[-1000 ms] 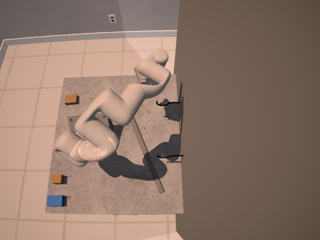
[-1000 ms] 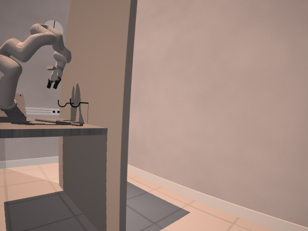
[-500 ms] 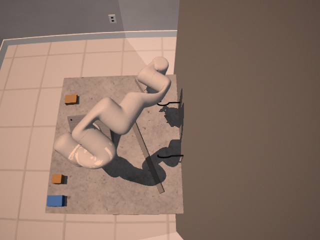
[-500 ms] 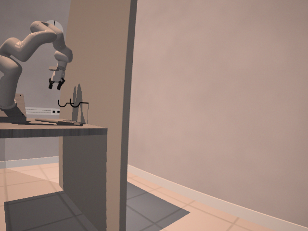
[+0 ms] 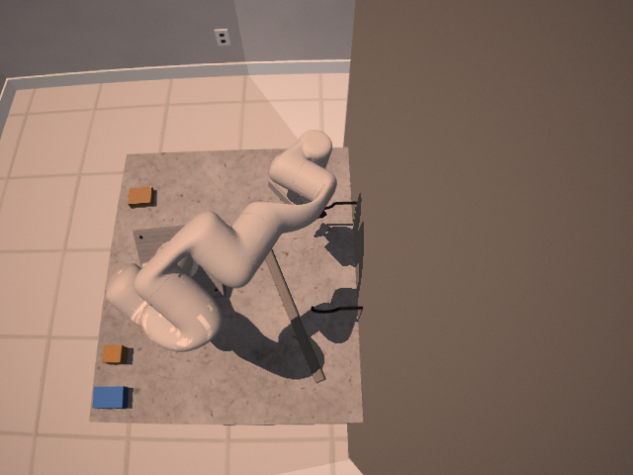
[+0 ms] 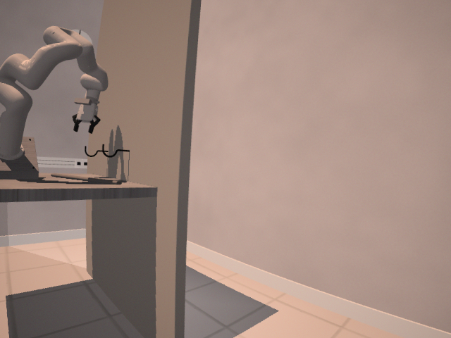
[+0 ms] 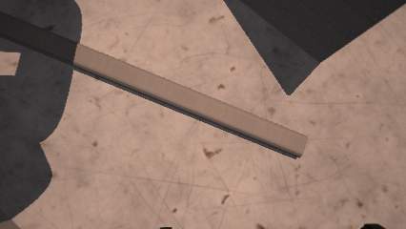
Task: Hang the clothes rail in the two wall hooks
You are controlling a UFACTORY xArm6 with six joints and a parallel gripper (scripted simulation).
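The clothes rail (image 5: 295, 312) is a long grey-brown bar lying flat and slanted on the table; the arm hides its far part. In the wrist view the rail (image 7: 191, 102) runs from upper left to an end at the right. It also shows low on the table in the side view (image 6: 85, 177). Two black hooks stick out of the wall panel, a far hook (image 5: 341, 205) and a near hook (image 5: 334, 309); both show empty in the side view (image 6: 105, 151). My gripper (image 6: 86, 125) is open and empty, hanging well above the rail's far end.
Two orange blocks (image 5: 139, 195) (image 5: 114, 353) and a blue block (image 5: 109, 397) lie along the table's left side. The tall wall panel (image 5: 486, 235) bounds the table on the right. The arm's base (image 5: 158, 307) stands at the left of the table.
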